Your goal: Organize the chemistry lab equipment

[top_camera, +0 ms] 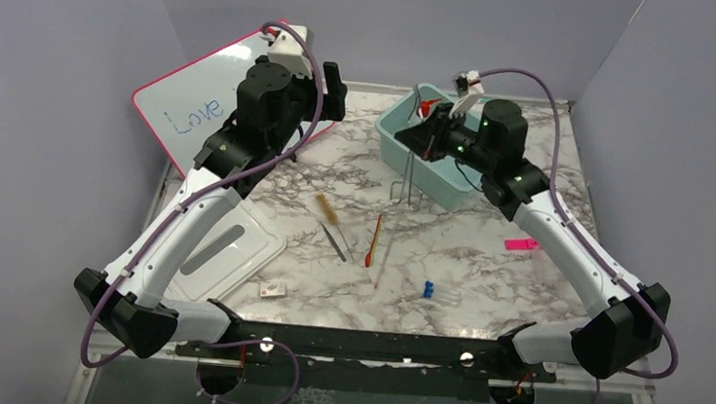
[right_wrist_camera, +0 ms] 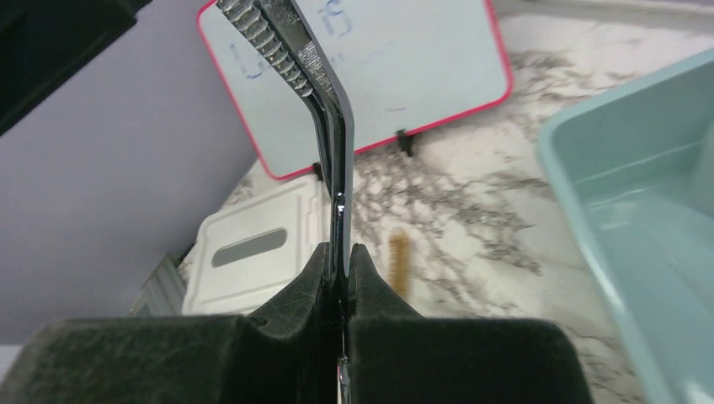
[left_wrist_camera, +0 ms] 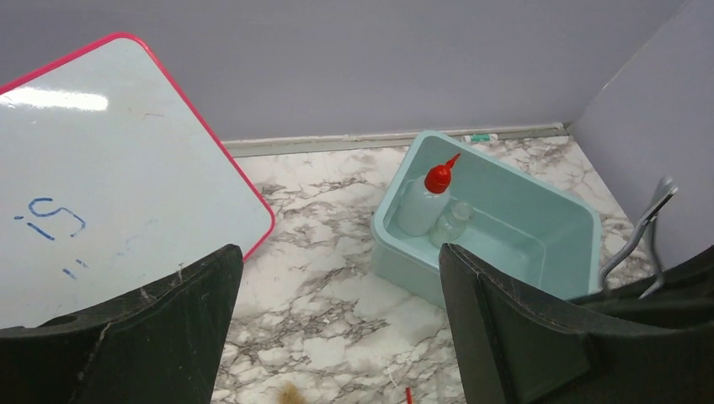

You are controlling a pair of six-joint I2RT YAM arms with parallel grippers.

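My right gripper (top_camera: 416,141) is shut on the metal scissor-like forceps (top_camera: 405,182), which hang beside the near-left wall of the teal bin (top_camera: 453,186). In the right wrist view the forceps (right_wrist_camera: 324,109) stick up from my shut fingers (right_wrist_camera: 341,257). My left gripper (top_camera: 335,88) is open and empty above the table by the whiteboard; it also shows in the left wrist view (left_wrist_camera: 341,261). The squeeze bottle with red cap (left_wrist_camera: 421,202) stands in the bin (left_wrist_camera: 539,215). The brown brush (top_camera: 331,209), tweezers (top_camera: 336,242), red stick (top_camera: 371,242) and clear rod (top_camera: 386,258) lie mid-table.
A pink-framed whiteboard (top_camera: 197,100) leans at the back left. A white lid (top_camera: 223,249) lies at the left. A small clear flask (left_wrist_camera: 455,220) sits in the bin. A pink piece (top_camera: 521,244), a blue piece (top_camera: 430,289) and a small white item (top_camera: 273,290) lie near the front.
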